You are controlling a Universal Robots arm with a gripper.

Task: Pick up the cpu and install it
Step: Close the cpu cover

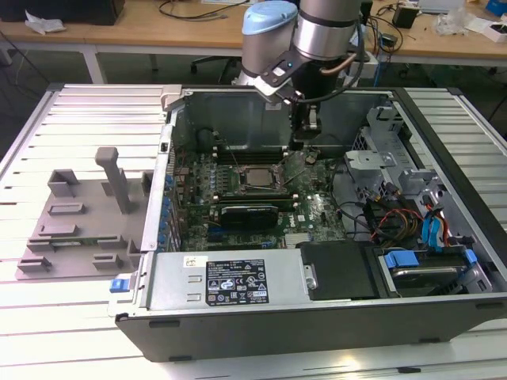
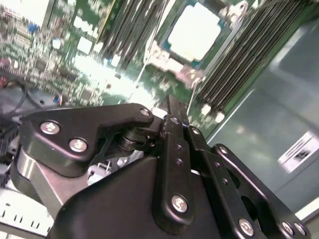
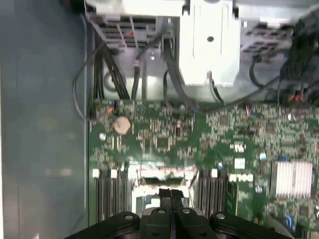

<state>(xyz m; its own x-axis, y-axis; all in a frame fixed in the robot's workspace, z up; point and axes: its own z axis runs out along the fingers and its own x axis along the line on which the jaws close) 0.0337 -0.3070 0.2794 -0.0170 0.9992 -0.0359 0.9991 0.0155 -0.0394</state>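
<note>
The cpu point(image 2: 195, 32) is a pale silver square lying flat in the motherboard's socket point(image 1: 252, 179), between the rows of memory slots. My gripper point(image 1: 299, 146) hangs inside the open computer case point(image 1: 238, 317), just to the exterior view's right of the socket and a little above the board. In both wrist views its black fingers point(image 3: 171, 195) press together, so it is shut with nothing between them. In the second wrist view the fingertips point(image 2: 171, 107) sit apart from the cpu, short of the socket's edge.
A grey plastic fixture tray point(image 1: 79, 222) with upright posts lies on the slatted table at the exterior view's left. Inside the case are a silver drive cage point(image 3: 209, 45), black cable bundles point(image 3: 164, 74), a heatsink point(image 3: 291, 178) and blue drive carriers point(image 1: 432, 233).
</note>
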